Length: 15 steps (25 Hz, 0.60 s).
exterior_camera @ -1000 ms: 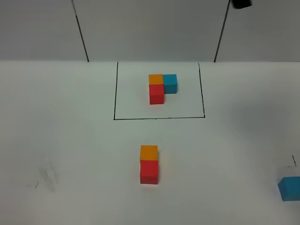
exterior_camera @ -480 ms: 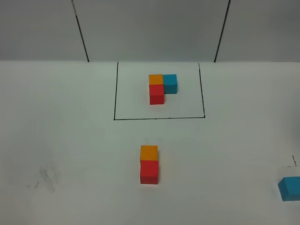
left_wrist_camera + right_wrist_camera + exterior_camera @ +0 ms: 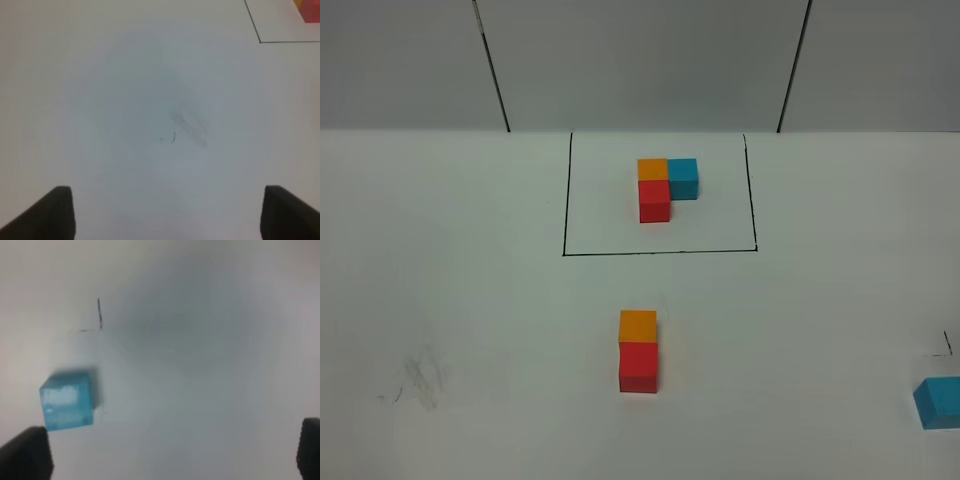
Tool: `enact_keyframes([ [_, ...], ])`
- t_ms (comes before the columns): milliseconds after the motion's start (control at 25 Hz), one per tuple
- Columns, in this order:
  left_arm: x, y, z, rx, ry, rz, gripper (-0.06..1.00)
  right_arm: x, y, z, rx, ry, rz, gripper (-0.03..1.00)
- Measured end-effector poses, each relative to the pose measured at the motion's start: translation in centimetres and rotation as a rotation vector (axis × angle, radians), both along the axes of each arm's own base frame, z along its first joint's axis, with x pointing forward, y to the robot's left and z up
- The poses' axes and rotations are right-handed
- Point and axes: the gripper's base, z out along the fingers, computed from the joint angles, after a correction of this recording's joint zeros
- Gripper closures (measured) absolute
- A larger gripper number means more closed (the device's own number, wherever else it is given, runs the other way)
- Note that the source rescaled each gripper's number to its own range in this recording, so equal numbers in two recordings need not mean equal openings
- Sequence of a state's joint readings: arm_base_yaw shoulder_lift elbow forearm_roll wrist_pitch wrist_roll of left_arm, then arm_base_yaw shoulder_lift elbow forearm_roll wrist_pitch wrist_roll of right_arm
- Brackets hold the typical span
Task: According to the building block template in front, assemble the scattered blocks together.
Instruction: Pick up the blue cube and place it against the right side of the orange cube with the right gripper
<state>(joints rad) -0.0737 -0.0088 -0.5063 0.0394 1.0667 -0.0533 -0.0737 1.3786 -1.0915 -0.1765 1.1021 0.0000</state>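
Starting at the left, we see the left hand (image 3: 167,215) hanging over the white table (image 3: 470,300), its two dark fingertips (image 3: 55,212) spread apart with nothing between them, and a faint grey scuff (image 3: 420,380) marking the surface under it. Toward the middle, at the far side, we find the building block template (image 3: 660,185) inside a thin black outline (image 3: 660,252). It is an L of three touching cubes, with orange at the corner, blue to its right and red on its near side, so one arm runs across the table and the other points toward the near edge. Nearer to us and well apart from the outline, the orange block (image 3: 638,325) and the red block (image 3: 638,366) stand touching. Their shared long axis runs from far to near, orange on the far side, in line with the template's orange and red. Far to the right, the blue block (image 3: 940,400) sits alone, partly cut by the high view's edge and turned slightly askew, just beside a small black corner mark (image 3: 945,348). We see the right hand (image 3: 167,455) above it, fingertips (image 3: 25,455) spread wide and gripping nothing, with the blue block near one fingertip. Behind the table rise grey wall panels (image 3: 640,60) split by dark seams (image 3: 492,70).
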Motion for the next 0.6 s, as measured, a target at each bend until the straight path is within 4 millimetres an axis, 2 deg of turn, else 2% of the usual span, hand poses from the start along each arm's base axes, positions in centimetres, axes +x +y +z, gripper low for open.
enact_keyframes([
  [160,0.0,0.0,0.0,0.000,0.000,0.000,0.30,-1.4,0.4,-3.4,0.028,0.002,0.038,-0.03],
  [240,0.0,0.0,0.0,0.000,0.000,0.000,0.30,-2.1,0.7,-4.2,0.045,-0.013,0.061,-0.03],
  [600,0.0,0.0,0.0,0.000,0.000,0.000,0.30,-3.1,2.2,-5.5,0.172,-0.054,0.154,-0.03],
])
